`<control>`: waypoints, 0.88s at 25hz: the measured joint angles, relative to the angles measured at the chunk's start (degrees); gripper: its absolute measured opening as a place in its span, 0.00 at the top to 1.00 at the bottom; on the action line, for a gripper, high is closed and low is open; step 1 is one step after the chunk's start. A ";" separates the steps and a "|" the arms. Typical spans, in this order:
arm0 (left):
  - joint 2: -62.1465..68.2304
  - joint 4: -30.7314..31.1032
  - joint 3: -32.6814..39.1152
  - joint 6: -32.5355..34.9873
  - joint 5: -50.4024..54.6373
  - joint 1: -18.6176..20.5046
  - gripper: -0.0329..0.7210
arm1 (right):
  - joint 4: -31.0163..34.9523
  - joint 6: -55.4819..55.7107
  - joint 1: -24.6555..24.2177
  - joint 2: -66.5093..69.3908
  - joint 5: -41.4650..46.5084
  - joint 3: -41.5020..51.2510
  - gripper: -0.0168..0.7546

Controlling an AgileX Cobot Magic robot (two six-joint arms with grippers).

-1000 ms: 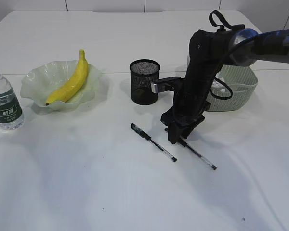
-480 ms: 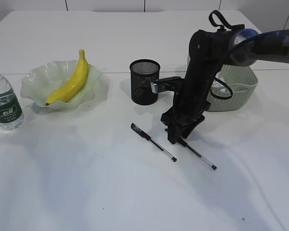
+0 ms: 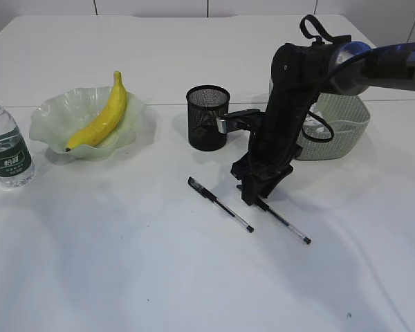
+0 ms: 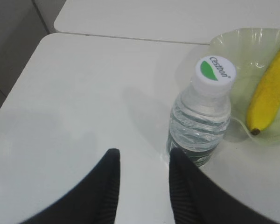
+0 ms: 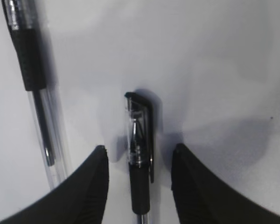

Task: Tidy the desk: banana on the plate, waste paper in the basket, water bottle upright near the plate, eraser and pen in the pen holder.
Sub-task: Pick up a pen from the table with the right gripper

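Black ribbed fingers of the right gripper (image 5: 139, 186) stand apart on either side of a pen (image 5: 140, 158), cap end pointing away from the wrist — straddling the barrel, pads not visibly touching it, so no grip confirmed. Lowered to the tabletop, arm bent steeply down in the exterior view (image 3: 256, 188); straddle placement probably chosen so a squeeze lands across the barrel near the cap. Second pen (image 5: 35, 88) lying just to the left in the wrist view, close but outside the jaws; in the exterior view (image 3: 220, 204) roughly parallel to the first (image 3: 285, 223), both on bare table (image 3: 159, 277) nearer than the mesh pen holder (image 3: 207, 117). Risk judged: finger brushing the neighbouring pen on closing.

Holder upright just beyond and left of the arm — short carry once a pen is held. Eraser not made out; dark shape inside the mesh, cannot tell. Basket (image 3: 342, 128) to the right, partly behind the arm, white material inside, likely the waste paper.

Left gripper (image 4: 142, 182) parted and empty, hovering just beside the water bottle (image 4: 200, 119), not touching. Bottle upright, cap on, next to the plate (image 4: 233, 44) at far left. Banana (image 3: 100, 114) already lying across the plate. Judged remaining: the two pens.
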 joint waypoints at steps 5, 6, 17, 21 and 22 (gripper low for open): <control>0.00 0.00 0.00 0.00 0.00 0.00 0.64 | -0.22 0.00 0.00 0.00 0.00 0.00 0.63; 0.00 0.00 0.00 0.00 0.00 0.00 0.64 | -0.22 0.00 0.00 0.03 0.00 0.00 0.63; 0.00 0.00 0.00 0.00 0.00 0.00 0.64 | -0.22 0.11 0.00 0.12 0.29 0.00 0.67; 0.00 0.00 0.00 0.00 0.00 0.00 0.64 | -0.22 0.20 0.00 0.12 0.29 0.00 0.68; 0.00 0.00 0.00 0.00 0.00 0.00 0.64 | -0.22 0.20 0.00 0.12 0.29 0.00 0.68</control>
